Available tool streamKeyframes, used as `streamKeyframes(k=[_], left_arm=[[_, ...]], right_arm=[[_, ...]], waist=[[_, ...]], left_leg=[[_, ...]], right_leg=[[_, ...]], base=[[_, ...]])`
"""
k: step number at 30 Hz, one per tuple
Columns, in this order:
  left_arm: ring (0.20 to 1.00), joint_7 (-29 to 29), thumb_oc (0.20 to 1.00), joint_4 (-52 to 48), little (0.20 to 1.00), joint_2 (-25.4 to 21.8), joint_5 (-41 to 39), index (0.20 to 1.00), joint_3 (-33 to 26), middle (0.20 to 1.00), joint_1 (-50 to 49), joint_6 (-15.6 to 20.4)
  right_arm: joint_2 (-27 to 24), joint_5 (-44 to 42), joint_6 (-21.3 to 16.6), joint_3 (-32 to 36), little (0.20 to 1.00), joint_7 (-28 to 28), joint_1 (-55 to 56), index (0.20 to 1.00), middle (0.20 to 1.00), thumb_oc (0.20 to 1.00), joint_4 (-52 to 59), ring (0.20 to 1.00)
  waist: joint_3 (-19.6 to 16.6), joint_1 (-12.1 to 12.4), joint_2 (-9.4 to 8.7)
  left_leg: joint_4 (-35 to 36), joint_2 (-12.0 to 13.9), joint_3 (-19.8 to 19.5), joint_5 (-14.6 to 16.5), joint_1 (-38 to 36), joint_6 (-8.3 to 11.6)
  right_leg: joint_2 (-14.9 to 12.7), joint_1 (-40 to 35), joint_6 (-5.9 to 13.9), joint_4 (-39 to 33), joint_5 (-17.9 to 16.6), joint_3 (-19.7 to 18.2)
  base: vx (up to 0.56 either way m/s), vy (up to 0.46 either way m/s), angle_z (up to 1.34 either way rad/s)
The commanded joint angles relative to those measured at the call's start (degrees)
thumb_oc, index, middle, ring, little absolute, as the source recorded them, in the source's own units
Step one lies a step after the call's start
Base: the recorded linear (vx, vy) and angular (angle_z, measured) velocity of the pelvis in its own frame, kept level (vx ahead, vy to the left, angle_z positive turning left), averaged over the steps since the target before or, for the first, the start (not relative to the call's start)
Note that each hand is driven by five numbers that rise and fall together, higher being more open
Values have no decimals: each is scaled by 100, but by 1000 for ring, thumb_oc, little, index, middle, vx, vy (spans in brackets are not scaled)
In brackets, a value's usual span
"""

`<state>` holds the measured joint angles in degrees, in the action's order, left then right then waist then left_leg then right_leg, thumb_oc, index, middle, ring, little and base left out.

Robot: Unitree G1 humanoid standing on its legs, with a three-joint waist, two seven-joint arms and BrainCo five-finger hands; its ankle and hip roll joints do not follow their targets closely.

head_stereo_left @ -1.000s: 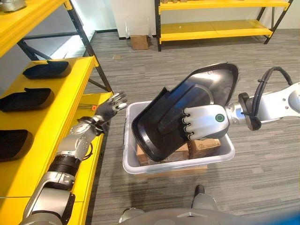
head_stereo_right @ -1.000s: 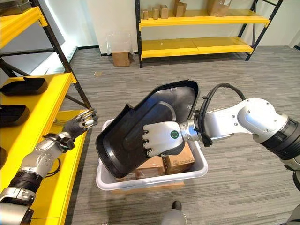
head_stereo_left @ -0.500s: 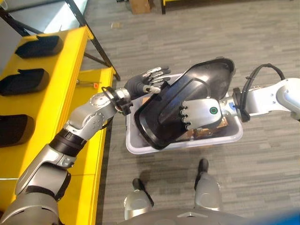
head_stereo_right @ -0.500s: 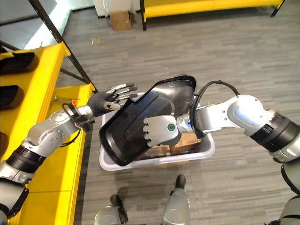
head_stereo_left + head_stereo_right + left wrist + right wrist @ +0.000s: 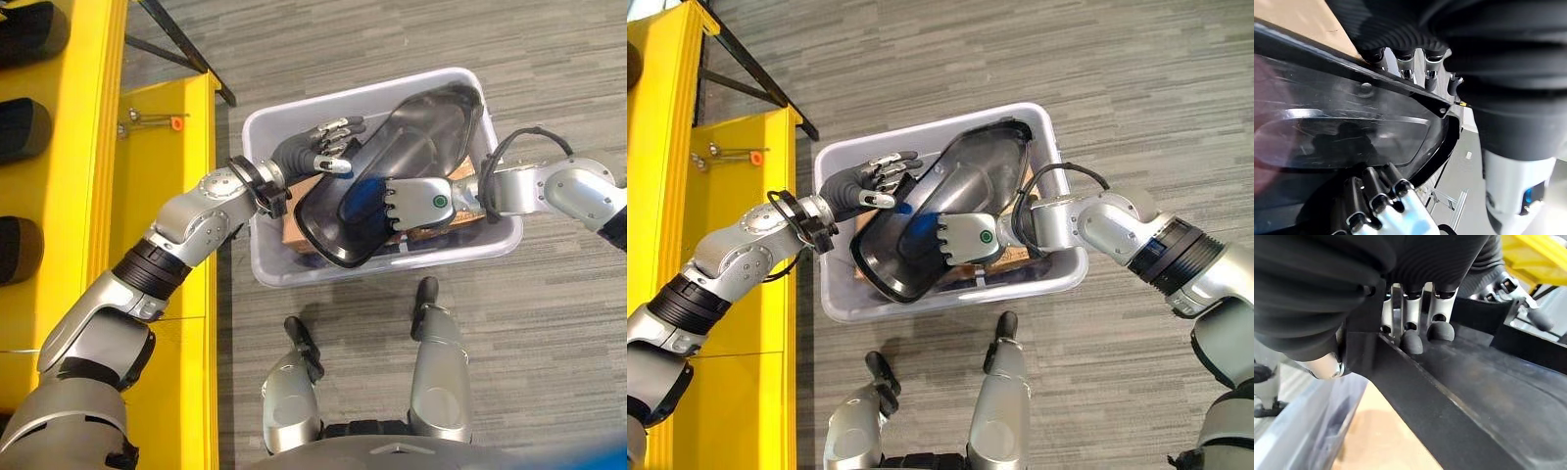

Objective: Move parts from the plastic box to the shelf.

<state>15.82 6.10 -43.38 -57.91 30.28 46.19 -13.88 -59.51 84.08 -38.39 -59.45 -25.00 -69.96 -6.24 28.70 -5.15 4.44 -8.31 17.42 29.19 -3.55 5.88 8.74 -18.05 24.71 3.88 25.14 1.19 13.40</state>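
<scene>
Right hand point(image 5: 409, 204) clenched on rim of black part point(image 5: 392, 171), tilted over plastic box point(image 5: 263, 257). Left hand point(image 5: 312, 150) fingers relaxed, touching part's opposite edge.

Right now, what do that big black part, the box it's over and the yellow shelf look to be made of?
The black part looks like moulded plastic, glossy inside: it shows soft reflections and a thin raised rim. The right hand is curled over its edge. The box seems pale, slightly see-through plastic with rounded corners. The shelf looks like painted metal, smooth yellow on dark posts, though that's a guess.
</scene>
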Motion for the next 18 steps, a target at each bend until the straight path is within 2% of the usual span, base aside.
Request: streamKeyframes(k=[1,4,11,18], left_arm=[[1000,97,1000,-371,1000,53,22,1000,162,1000,18,343],[1000,20,1000,-264,1000,73,80,1000,139,1000,-63,396],[1000,-163,1000,24,1000,248,131,1000,-120,1000,-222,431],[1000,-234,1000,338,1000,313,352,1000,-242,1000,-381,473]], right_arm=[[210,-32,699,319,200,-452,-523,200,200,200,88,200],[226,-11,853,387,200,-440,-508,200,200,200,165,200],[321,99,845,587,200,-330,-416,200,200,200,204,200],[322,52,1113,603,200,-105,-513,200,200,200,235,200]], waist=[[-15,173,-126],[28,183,-135],[87,210,-156],[110,247,-148]], left_leg=[[-653,337,-273,303,551,1],[-699,348,-281,314,615,-14],[-775,369,-279,351,725,-27],[-817,401,-289,340,969,-10]], right_leg=[[132,-245,133,507,878,342],[132,-202,121,559,904,342],[117,-84,119,678,943,346],[119,178,126,759,949,348]], base=[[0,0,0],[10,-3,0],[5,-1,0],[-1,-4,0]])
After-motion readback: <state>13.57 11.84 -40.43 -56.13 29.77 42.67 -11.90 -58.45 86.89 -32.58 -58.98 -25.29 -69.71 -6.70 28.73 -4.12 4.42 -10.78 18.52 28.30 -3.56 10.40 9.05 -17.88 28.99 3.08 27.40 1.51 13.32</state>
